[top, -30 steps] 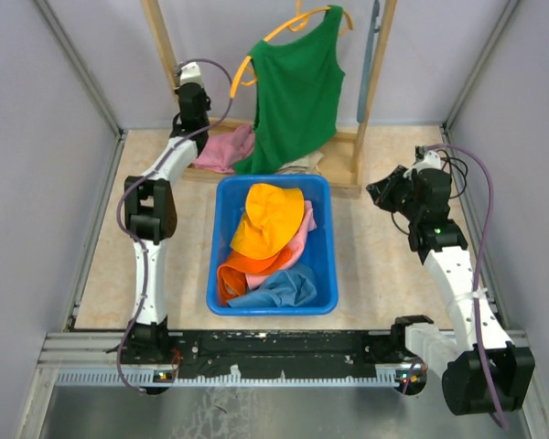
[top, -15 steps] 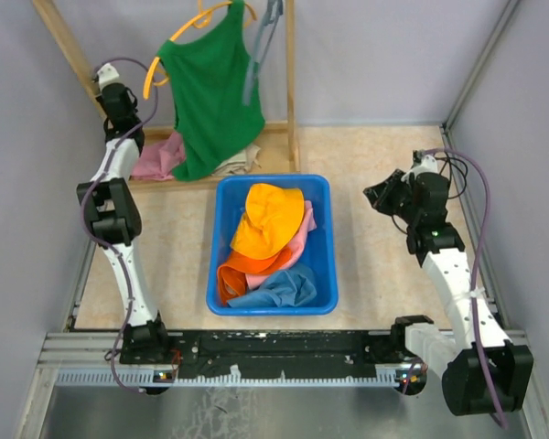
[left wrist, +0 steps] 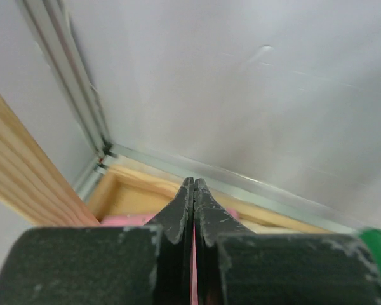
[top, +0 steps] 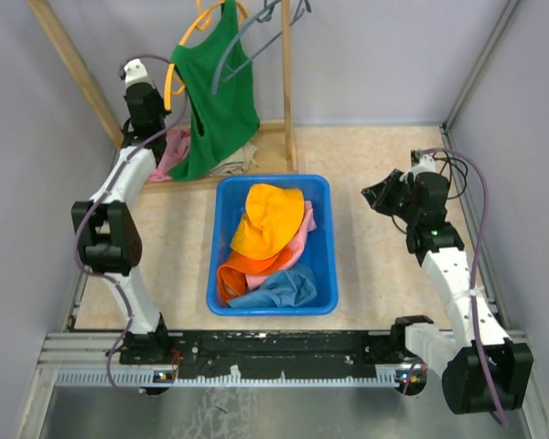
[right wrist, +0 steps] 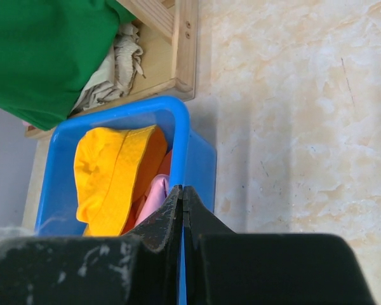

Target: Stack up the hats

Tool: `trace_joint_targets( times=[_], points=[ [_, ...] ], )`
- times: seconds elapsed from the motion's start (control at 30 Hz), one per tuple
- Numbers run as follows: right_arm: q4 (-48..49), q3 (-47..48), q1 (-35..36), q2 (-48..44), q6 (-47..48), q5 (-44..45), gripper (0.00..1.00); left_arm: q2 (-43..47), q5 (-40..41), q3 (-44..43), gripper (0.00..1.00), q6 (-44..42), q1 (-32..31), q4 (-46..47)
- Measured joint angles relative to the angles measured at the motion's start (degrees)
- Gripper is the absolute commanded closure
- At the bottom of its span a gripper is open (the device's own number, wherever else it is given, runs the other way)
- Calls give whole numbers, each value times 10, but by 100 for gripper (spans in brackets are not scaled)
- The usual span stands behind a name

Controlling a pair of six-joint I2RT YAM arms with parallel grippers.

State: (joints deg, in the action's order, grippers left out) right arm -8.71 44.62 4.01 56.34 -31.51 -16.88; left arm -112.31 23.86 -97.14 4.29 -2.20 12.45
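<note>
The four hats lie heaped in a blue bin (top: 273, 180) in the middle of the table (top: 375, 274), between the two arms. The yellow hat (top: 267, 219) is on top, at the far end of the heap, its crown up and its brim spread. The pink hat (top: 299, 240) shows from under its right side against the bin's right wall. The orange hat (top: 242, 273) lies under its near edge on the left, and the blue hat (top: 282, 288) is crumpled in the near right corner, touching the orange one. The left gripper (left wrist: 193, 184) is far back on the left, raised near the rear wall, beside a wooden rack (top: 286, 91). Its fingers are pressed fully together; a thin pink sliver shows in the slit between them, and whether it is pinched there cannot be told. A green top (top: 221, 105) hangs from the rack on a yellow hanger (top: 185, 46). A pink cloth (top: 172, 151) and a beige cloth (top: 242, 163) lie on the rack's base, beyond the bin. The right gripper (right wrist: 182, 189) hovers over bare table to the right of the bin's far end, well apart from the hats. It points toward the bin, its fingers closed tight with nothing between them
</note>
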Motion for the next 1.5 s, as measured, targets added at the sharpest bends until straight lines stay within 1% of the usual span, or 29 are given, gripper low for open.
trace_joint_targets(
  times=[0.13, 0.27, 0.37, 0.43, 0.53, 0.67, 0.97, 1.23, 1.5],
  points=[
    [4, 0, 0, -2, 0, -5, 100, 93, -10, 83, 100, 66, -10, -49],
    [13, 0, 0, 1, -1, -19, 100, 167, -9, 204, 100, 131, -5, -94],
    [26, 0, 0, 4, -2, -31, 100, 193, -6, 285, 100, 163, -3, -134],
    [34, -1, 0, 4, -3, -40, 100, 197, -2, 324, 100, 175, -3, -160],
    [35, -1, 0, 4, -3, -48, 100, 188, 7, 353, 100, 193, -2, -193],
    [29, -1, 0, -2, 0, -53, 100, 151, 13, 345, 100, 214, -2, -203],
    [-3, 0, 0, -9, 11, -50, 100, 8, 9, 276, 100, 260, 1, -215],
    [-13, 4, 0, 6, 14, -46, 100, -40, -16, 202, 100, 293, 21, -228],
    [-8, 26, 0, 47, 13, -38, 100, -96, -32, 118, 100, 287, 50, -236]
  ],
)
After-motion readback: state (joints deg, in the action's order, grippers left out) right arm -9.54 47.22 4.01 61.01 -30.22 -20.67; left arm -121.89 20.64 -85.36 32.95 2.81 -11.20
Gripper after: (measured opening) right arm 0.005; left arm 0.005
